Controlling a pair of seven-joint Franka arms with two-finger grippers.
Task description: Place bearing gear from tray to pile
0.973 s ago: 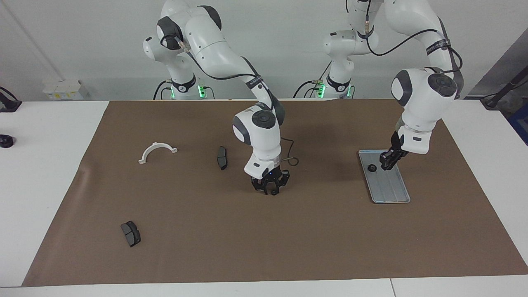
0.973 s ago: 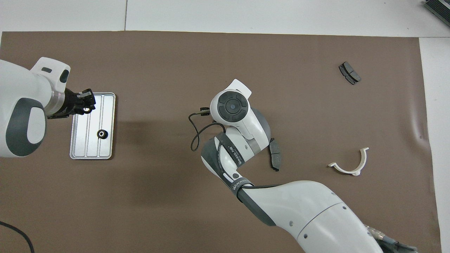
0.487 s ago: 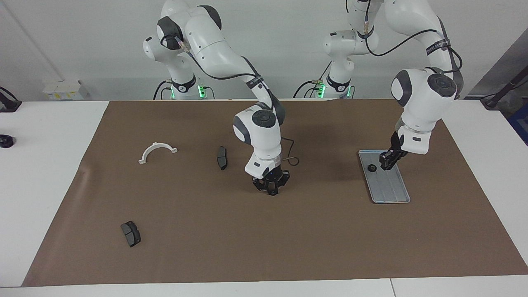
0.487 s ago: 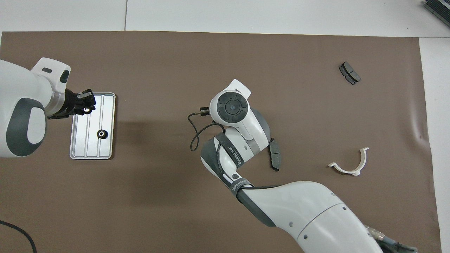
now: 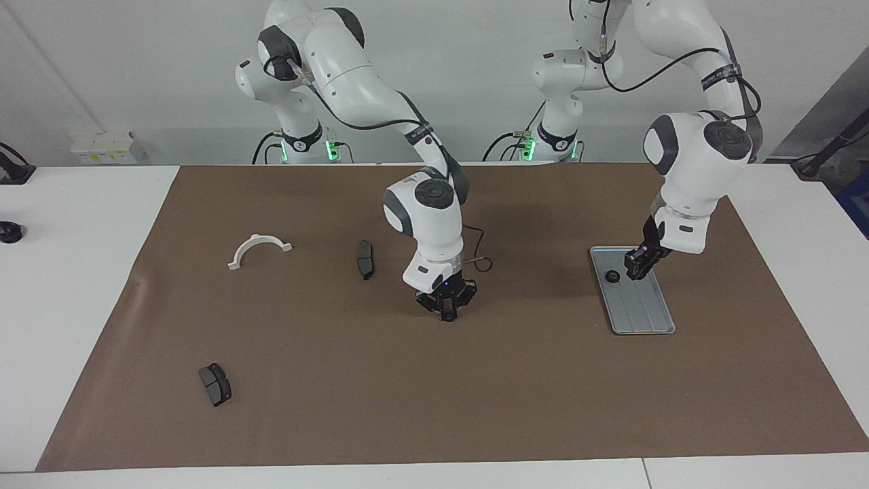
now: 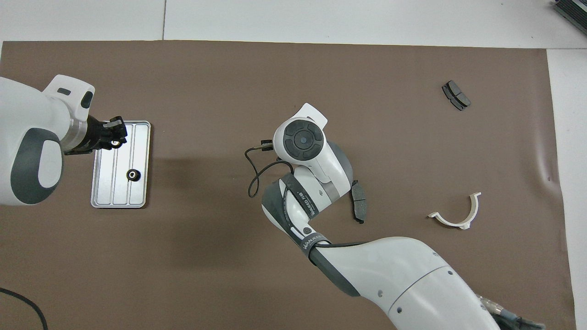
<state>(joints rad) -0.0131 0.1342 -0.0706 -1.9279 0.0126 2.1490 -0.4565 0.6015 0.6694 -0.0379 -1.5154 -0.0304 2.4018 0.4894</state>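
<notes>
A small black bearing gear [image 5: 612,276] [image 6: 133,174] lies on the silver ridged tray [image 5: 645,314] [image 6: 117,195], at the end nearer the robots. My left gripper [image 5: 637,270] [image 6: 112,137] hangs low over that tray beside the gear. My right gripper [image 5: 446,312] is over the middle of the mat, shut, with a small dark bearing gear [image 5: 448,318] pinched at its tips. Its own wrist hides it in the overhead view. The pile is a white half-ring bracket [image 5: 258,248] [image 6: 458,215] and two dark brake pads [image 5: 365,259] [image 5: 215,384].
A brown mat [image 5: 339,421] covers most of the white table. One brake pad [image 6: 358,201] lies close to the right arm's wrist; the other [image 6: 456,95] lies far from the robots. A black cable [image 6: 254,172] loops off the right wrist.
My right gripper has closed its fingertips and stayed just above the mat. The left arm, the tray and its gear have not moved.
</notes>
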